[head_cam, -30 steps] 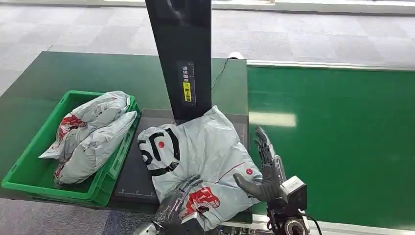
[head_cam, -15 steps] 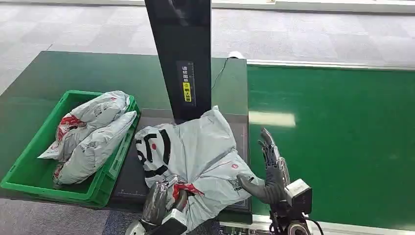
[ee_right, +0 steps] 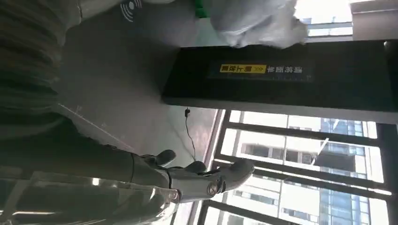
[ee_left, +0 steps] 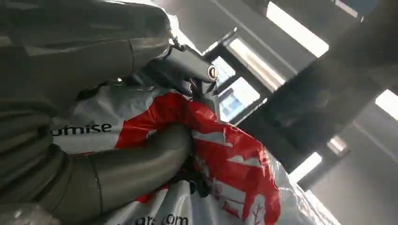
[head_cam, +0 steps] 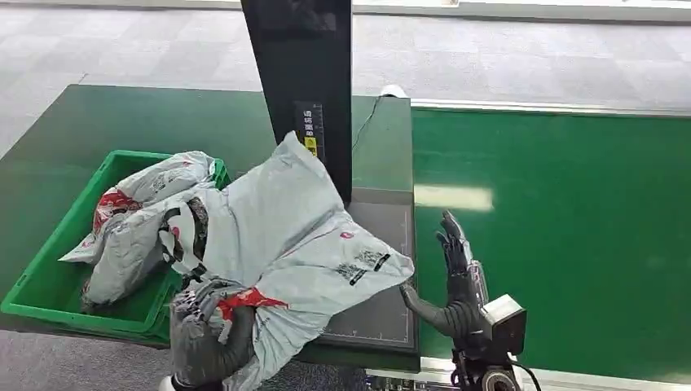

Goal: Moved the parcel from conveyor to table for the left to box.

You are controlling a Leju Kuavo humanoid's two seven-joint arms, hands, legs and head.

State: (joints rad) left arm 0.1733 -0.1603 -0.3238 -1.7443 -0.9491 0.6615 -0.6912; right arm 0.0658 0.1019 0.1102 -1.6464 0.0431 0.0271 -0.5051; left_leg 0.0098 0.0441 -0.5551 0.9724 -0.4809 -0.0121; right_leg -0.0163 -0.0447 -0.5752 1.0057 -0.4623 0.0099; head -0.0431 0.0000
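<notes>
Left hand [head_cam: 208, 334] grips the grey parcel [head_cam: 285, 236] by its near corner, bulk trailing beyond the fingers toward the black post (right hand [head_cam: 456, 281] empty, fingers spread).

The head view looks forward and down from high up — table [head_cam: 122, 114] on the left, conveyor [head_cam: 562, 228] on the right, black post [head_cam: 305, 81] far centre. The left wrist view sits very close behind the left hand [ee_left: 94, 140], tilted upward. The right wrist view, turned sideways, shares the post [ee_right: 281, 75] with the head view.
</notes>
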